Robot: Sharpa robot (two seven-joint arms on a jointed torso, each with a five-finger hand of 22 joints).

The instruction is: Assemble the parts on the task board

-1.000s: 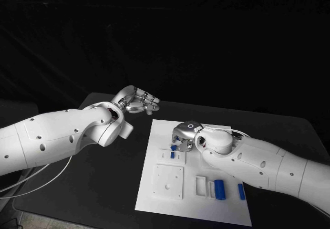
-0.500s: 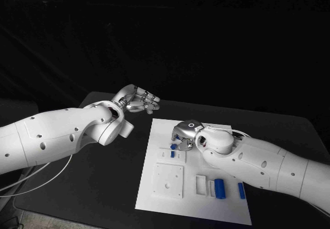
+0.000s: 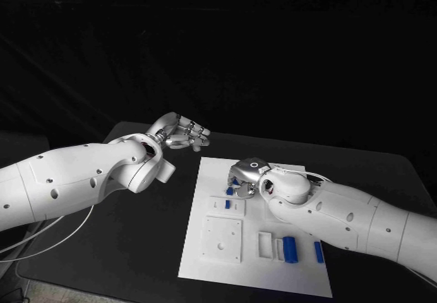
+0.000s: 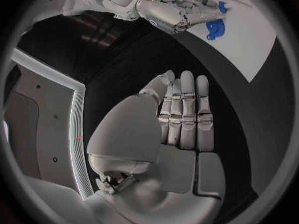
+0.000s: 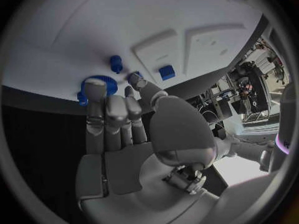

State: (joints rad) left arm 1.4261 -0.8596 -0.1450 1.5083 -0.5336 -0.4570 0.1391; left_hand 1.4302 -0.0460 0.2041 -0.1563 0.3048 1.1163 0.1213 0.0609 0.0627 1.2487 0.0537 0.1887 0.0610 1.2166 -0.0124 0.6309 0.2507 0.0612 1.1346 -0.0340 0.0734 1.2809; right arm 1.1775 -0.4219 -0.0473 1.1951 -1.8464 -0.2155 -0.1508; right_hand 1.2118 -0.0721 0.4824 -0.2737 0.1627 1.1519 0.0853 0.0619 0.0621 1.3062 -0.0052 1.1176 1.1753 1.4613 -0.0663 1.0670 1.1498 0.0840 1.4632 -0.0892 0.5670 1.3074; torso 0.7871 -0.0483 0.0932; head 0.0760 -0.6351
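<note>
The white task board (image 3: 209, 265) lies in the middle of the black table. My right hand (image 3: 244, 180) hovers low over its far part, fingers curled. Its fingertips (image 5: 94, 89) touch a round blue part (image 5: 106, 84) that lies flat on the board (image 5: 74, 30); nothing is clasped. That round part (image 4: 215, 27) also lies under the right hand (image 4: 177, 10) in the left wrist view. A small blue peg (image 5: 116, 62) and a blue block (image 5: 166, 72) sit nearby. My left hand (image 3: 182, 132) is raised off the board's far left corner, fingers (image 4: 187, 109) straight and empty.
A small blue piece (image 3: 228, 204) stands in a white block on the board. A blue cylinder (image 3: 290, 249) and a slimmer blue piece (image 3: 319, 251) lie at the board's near right. A square white plate (image 3: 223, 240) sits near the left edge. Bare black table (image 3: 136, 240) surrounds the board.
My right hand has crept slightly toward the board's far edge. The left hand has barely moved.
</note>
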